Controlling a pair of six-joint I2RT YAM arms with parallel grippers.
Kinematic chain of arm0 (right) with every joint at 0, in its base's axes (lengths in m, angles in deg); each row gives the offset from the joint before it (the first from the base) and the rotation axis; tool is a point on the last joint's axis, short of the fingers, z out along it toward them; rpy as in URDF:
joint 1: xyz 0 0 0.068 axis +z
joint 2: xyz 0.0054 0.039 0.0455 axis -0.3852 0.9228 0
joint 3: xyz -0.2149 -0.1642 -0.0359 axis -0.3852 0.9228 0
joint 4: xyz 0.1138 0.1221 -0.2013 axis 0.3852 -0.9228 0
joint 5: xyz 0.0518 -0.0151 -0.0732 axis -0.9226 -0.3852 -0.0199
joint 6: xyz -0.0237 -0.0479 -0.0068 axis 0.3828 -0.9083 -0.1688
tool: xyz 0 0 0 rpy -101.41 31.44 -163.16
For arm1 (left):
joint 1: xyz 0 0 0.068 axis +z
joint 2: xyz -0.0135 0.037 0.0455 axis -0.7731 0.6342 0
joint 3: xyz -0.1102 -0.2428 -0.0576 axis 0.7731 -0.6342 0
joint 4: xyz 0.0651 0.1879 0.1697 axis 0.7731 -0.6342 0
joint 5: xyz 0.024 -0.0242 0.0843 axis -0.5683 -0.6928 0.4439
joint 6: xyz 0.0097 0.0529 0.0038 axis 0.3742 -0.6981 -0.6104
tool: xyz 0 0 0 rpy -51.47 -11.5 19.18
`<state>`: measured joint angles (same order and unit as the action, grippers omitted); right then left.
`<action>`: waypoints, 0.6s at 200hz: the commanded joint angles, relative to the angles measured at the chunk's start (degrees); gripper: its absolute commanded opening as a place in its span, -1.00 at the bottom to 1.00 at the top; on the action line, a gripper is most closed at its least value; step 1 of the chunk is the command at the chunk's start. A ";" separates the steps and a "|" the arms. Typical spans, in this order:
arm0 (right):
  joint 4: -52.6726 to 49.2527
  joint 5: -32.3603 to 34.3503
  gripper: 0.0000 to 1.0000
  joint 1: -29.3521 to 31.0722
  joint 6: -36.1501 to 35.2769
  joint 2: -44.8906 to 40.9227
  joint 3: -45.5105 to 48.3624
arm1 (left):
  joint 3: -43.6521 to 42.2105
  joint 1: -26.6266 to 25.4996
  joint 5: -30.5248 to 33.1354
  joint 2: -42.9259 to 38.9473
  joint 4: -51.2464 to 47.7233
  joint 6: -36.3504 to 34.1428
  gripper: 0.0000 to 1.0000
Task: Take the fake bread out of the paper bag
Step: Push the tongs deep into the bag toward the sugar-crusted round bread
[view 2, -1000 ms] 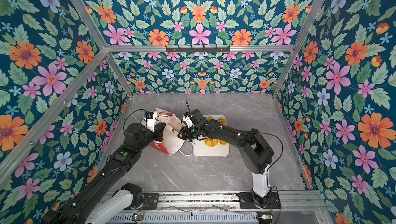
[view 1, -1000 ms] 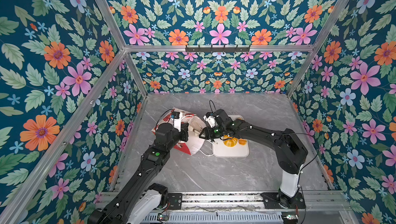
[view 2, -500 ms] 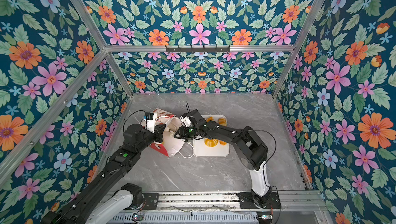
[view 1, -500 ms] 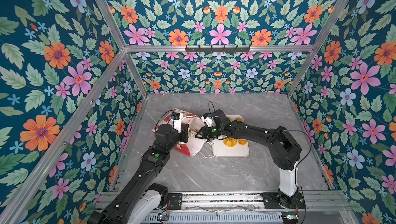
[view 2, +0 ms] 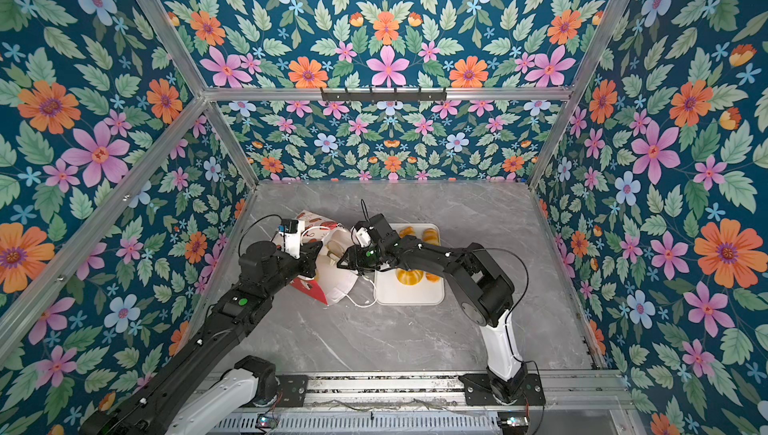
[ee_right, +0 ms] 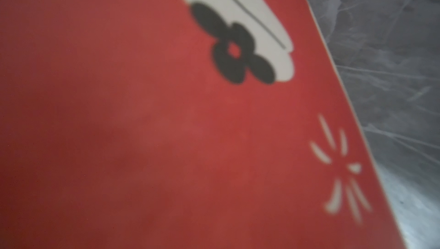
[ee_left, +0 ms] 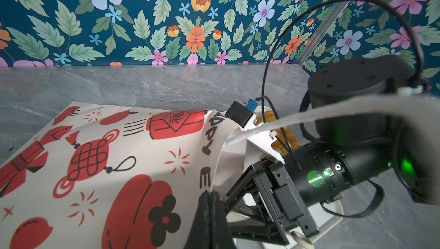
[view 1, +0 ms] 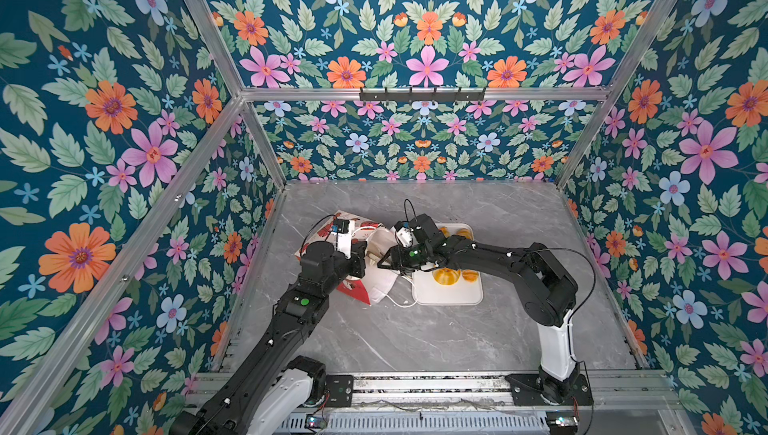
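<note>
Two hands meet at the paper bag (view 1: 355, 289), which lies on its side on the grey surface (view 1: 415, 337), beside the white tray (view 1: 449, 298). Left hand (ee_left: 209, 202) is clamped on the bag's rim. Right hand (view 1: 379, 263) reaches into the bag's mouth; jaw opening cannot be told. Fake bread (view 1: 446, 277) visible on tray.

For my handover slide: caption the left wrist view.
The left gripper pinches the paper bag rim; the right gripper is poised at its mouth.
</note>
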<state>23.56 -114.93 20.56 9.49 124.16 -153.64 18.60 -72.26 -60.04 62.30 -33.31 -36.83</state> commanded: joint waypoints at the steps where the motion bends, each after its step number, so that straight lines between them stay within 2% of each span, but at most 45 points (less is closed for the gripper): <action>1: 5.89 -1.80 0.02 -0.22 0.93 0.70 0.17 | 0.01 -0.04 -0.55 -0.32 2.31 0.03 -1.00; 45: 14.10 -4.54 0.03 -0.25 3.39 3.14 0.82 | -0.19 -0.08 -0.79 -0.12 2.59 0.21 -1.00; 120: 17.48 -7.17 0.01 -0.34 4.68 7.42 -2.72 | 0.09 -0.17 -0.97 -0.12 2.77 0.03 -1.00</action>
<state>36.94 -120.31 20.13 13.84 130.67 -155.00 18.49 -72.42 -60.50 62.25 -33.29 -36.80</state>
